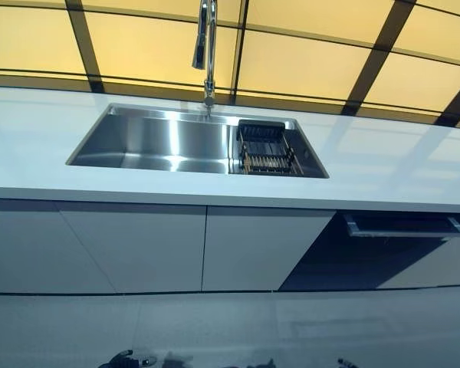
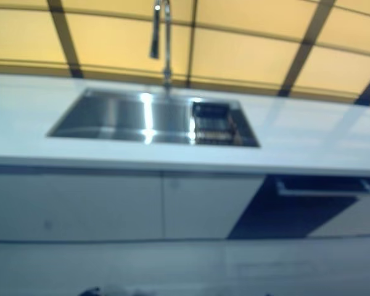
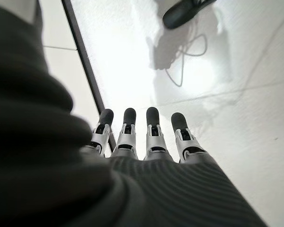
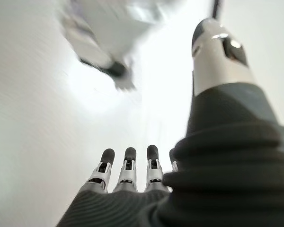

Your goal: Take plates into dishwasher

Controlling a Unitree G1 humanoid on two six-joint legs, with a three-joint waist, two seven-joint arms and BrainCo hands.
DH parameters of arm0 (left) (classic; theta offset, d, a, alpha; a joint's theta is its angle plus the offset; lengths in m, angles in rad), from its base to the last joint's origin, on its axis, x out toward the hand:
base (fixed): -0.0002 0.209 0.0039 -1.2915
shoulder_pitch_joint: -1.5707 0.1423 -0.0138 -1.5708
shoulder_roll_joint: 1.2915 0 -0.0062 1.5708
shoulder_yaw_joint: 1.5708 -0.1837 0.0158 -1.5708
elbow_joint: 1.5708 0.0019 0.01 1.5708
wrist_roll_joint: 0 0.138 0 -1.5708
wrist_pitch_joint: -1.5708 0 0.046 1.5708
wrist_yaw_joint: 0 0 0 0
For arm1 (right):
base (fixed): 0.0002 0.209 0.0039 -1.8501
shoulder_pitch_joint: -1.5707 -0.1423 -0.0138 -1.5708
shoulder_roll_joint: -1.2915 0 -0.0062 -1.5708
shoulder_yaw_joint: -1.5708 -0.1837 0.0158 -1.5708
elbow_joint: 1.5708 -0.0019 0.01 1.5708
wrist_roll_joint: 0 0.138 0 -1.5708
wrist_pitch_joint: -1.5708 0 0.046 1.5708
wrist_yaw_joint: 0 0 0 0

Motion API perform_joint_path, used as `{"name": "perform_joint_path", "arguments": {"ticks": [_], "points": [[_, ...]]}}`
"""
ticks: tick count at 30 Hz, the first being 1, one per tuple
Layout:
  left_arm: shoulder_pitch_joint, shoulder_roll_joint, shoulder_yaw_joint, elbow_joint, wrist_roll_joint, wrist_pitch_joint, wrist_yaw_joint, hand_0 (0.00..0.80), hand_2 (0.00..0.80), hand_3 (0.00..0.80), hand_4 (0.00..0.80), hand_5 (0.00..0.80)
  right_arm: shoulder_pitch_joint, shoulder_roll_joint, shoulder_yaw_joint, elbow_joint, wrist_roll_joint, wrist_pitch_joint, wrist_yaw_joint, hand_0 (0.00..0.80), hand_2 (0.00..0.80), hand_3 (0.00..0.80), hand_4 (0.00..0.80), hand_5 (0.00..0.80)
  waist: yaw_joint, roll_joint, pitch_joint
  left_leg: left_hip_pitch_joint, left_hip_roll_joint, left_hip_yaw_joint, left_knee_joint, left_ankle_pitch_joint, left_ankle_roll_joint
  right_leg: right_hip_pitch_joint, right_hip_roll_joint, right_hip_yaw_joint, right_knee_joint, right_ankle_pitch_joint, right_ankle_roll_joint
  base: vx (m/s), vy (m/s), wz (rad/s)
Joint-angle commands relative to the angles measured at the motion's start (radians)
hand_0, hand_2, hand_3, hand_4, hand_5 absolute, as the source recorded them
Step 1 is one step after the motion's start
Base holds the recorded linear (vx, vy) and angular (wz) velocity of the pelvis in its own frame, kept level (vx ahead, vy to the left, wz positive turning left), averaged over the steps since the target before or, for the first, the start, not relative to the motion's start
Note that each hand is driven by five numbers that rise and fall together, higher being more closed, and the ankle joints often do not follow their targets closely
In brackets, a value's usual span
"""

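Note:
A steel sink (image 1: 161, 142) is set into a white countertop (image 1: 399, 165). At the sink's right end stands a black dish rack (image 1: 265, 149); I cannot make out a plate in it. Below the counter on the right, the dishwasher door (image 1: 402, 226) is shut, with a bar handle along its top edge. My left hand (image 3: 151, 137) shows in the left wrist view, fingers straight over the pale floor and holding nothing. My right hand (image 4: 128, 175) shows in the right wrist view the same way, thumb (image 4: 220, 56) apart, also holding nothing. Both hands are far from the counter.
A tall chrome faucet (image 1: 207, 46) rises behind the sink. White cabinet doors (image 1: 138, 245) run under the counter left of the dishwasher. A yellow panelled wall with dark bars lies behind. Pale floor stretches in front of the cabinets.

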Motion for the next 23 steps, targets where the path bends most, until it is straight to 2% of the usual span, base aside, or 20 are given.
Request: {"name": "perform_joint_path", "arguments": {"ticks": [1, 6, 11, 13, 15, 20, 23], "points": [[-0.067, -0.015, -0.014, 0.027, 0.03, -0.026, -0.019, 0.0, 0.0, 0.0, 0.0, 0.0, -0.096, -0.038, 0.016, 0.032, 0.023, 0.012, 0.006, 0.0, 0.0, 0.0, 0.0, 0.0, 0.017, 0.032, 0.043, 0.04, 0.037, -0.042, 0.003, -0.141, -0.014, 0.029, 0.096, 0.008, 0.038, -0.174, -0.072, -0.16, -0.389, 0.19], [-0.072, -0.049, -0.029, 0.005, 0.016, -0.031, -0.019, 0.0, 0.0, 0.0, 0.0, 0.0, -0.119, -0.043, 0.027, 0.029, 0.023, 0.027, -0.008, 0.0, 0.0, 0.0, 0.0, 0.0, 0.014, 0.034, 0.065, 0.002, 0.064, -0.055, 0.05, -0.1, -0.061, 0.047, 0.113, -0.006, 0.023, -0.186, -0.12, -0.166, -0.346, 0.17], [-0.08, -0.069, -0.053, -0.017, 0.028, -0.026, -0.035, 0.0, 0.0, 0.0, 0.0, 0.0, -0.117, -0.053, 0.024, 0.043, 0.028, 0.025, -0.031, 0.0, 0.0, 0.0, 0.0, 0.0, 0.005, 0.038, 0.08, -0.042, 0.066, -0.085, 0.107, -0.097, -0.072, 0.051, 0.111, -0.018, 0.036, -0.197, -0.148, -0.099, -0.163, 0.21], [-0.079, -0.074, -0.056, -0.013, 0.03, -0.031, -0.039, 0.0, 0.0, 0.0, 0.0, 0.0, -0.119, -0.054, 0.021, 0.049, 0.029, 0.023, -0.036, 0.0, 0.0, 0.0, 0.0, 0.0, 0.005, 0.04, 0.08, -0.047, 0.06, -0.092, 0.138, -0.115, -0.067, 0.05, 0.109, -0.015, 0.041, -0.201, -0.149, -0.032, -0.022, 0.28], [-0.073, -0.081, -0.056, -0.016, 0.021, -0.024, -0.046, 0.0, 0.0, 0.0, 0.0, 0.0, -0.125, -0.056, 0.017, 0.059, 0.017, 0.023, -0.035, 0.0, 0.0, 0.0, 0.0, 0.0, 0.006, 0.047, 0.075, -0.038, 0.038, -0.101, 0.178, -0.155, -0.052, 0.047, 0.11, 0.003, 0.038, -0.197, -0.145, -0.003, 0.042, 0.22], [-0.072, -0.084, -0.05, 0.004, 0.025, -0.007, -0.046, 0.0, 0.0, 0.0, 0.0, 0.0, -0.124, -0.049, 0.01, 0.063, 0.03, 0.003, -0.041, 0.0, 0.0, 0.0, 0.0, 0.0, -0.011, 0.054, 0.058, 0.003, 0.044, -0.057, 0.086, -0.123, -0.055, 0.045, 0.122, 0.004, 0.013, -0.184, -0.133, 0.014, 0.065, 0.09], [-0.069, -0.079, -0.049, 0.009, 0.031, -0.004, -0.034, 0.0, 0.0, 0.0, 0.0, 0.0, -0.121, -0.047, 0.009, 0.06, 0.033, -0.002, -0.036, 0.0, 0.0, 0.0, 0.0, 0.0, -0.012, 0.053, 0.054, 0.022, 0.045, -0.048, 0.041, -0.103, -0.061, 0.055, 0.127, -0.003, -0.009, -0.176, -0.128, 0.029, 0.07, 0.04]]}}
